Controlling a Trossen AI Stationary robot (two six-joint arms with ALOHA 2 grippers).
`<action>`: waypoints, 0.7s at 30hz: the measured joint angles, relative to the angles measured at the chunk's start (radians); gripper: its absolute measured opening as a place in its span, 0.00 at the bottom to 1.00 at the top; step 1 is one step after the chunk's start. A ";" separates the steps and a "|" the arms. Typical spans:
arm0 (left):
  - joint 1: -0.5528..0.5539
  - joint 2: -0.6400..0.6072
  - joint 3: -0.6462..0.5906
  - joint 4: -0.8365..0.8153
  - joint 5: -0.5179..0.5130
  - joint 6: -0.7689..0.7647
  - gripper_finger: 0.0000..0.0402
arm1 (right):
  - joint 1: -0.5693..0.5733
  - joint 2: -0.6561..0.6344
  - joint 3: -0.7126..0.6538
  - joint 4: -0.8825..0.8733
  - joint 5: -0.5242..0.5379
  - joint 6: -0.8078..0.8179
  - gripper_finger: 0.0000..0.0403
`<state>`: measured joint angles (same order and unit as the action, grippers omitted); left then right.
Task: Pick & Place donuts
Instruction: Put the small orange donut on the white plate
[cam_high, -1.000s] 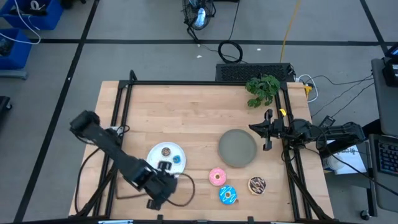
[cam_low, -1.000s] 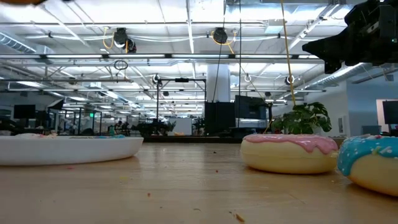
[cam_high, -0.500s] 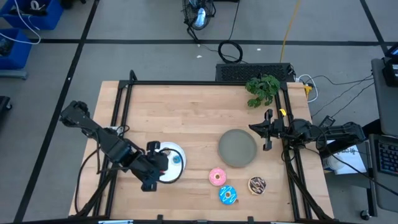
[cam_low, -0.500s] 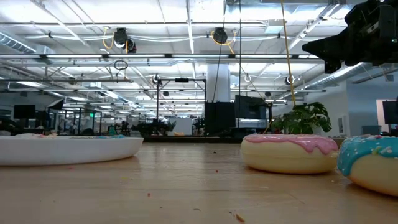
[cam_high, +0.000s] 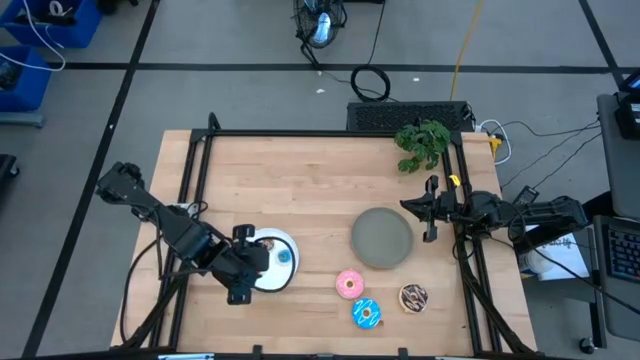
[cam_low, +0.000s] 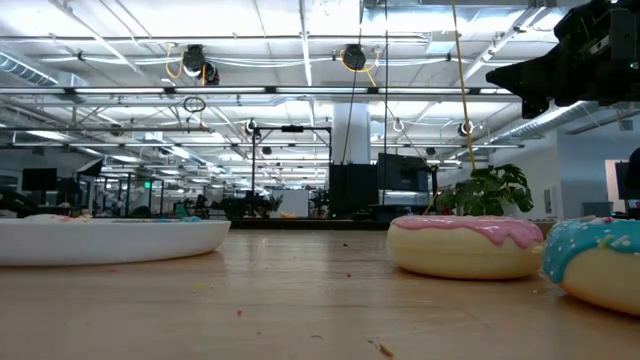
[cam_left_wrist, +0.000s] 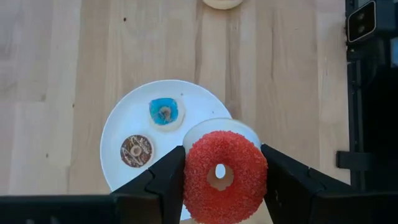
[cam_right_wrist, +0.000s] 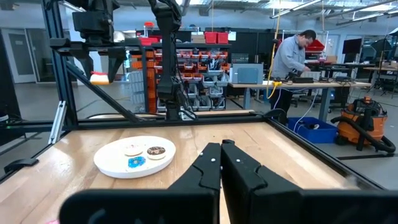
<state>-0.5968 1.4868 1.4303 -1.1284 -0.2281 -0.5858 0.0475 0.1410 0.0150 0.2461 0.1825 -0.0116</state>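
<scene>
My left gripper (cam_left_wrist: 224, 169) holds the tiny red donut (cam_left_wrist: 239, 155) and hovers over the left part of the white plate (cam_high: 283, 272). That plate (cam_left_wrist: 124, 124) carries the tiny blue donut (cam_left_wrist: 164, 112), the tiny brown donut (cam_left_wrist: 137, 150) and the tiny white donut (cam_left_wrist: 217, 124). The pink donut (cam_high: 349, 285), the sprinkled blue donut (cam_high: 366, 313) and the drizzled brown donut (cam_high: 413, 297) lie flat on the table near its near edge. My right gripper (cam_right_wrist: 221, 152) is shut and waits at the table's right edge (cam_high: 430, 212). My left gripper pinches the tiny red donut between its two fingers (cam_left_wrist: 171, 180), one on each opposite side of the outer rim (cam_left_wrist: 193, 171). It comes from above, pointing down. The ring lies level in the hold, hole facing up, lifted clear above the white plate.
A grey plate (cam_high: 382, 237) lies right of the table's middle, beside the right gripper. A green plant (cam_high: 422, 142) stands at the far right corner. A black frame runs along the table's edges. Bare wood covers the far half. A person (cam_right_wrist: 289, 53) works at a bench beyond the table.
My left gripper has swung from the table's near edge toward the far edge and slightly left, coming over the left part of the white plate, and has then kept still. The right arm and the donuts on the table have not moved.
</scene>
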 joint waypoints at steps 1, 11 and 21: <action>0.001 0.000 0.000 0.000 0.000 0.000 0.46 | 0.000 0.000 0.000 0.000 0.000 0.000 0.00; 0.002 0.000 0.000 -0.005 0.001 -0.003 0.46 | 0.000 0.000 0.000 -0.001 0.000 0.000 0.00; 0.008 0.000 -0.007 0.002 -0.044 -0.004 0.46 | 0.000 0.000 0.000 -0.001 -0.001 0.000 0.00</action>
<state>-0.5890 1.4864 1.4235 -1.1264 -0.2723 -0.5896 0.0475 0.1410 0.0147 0.2454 0.1818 -0.0116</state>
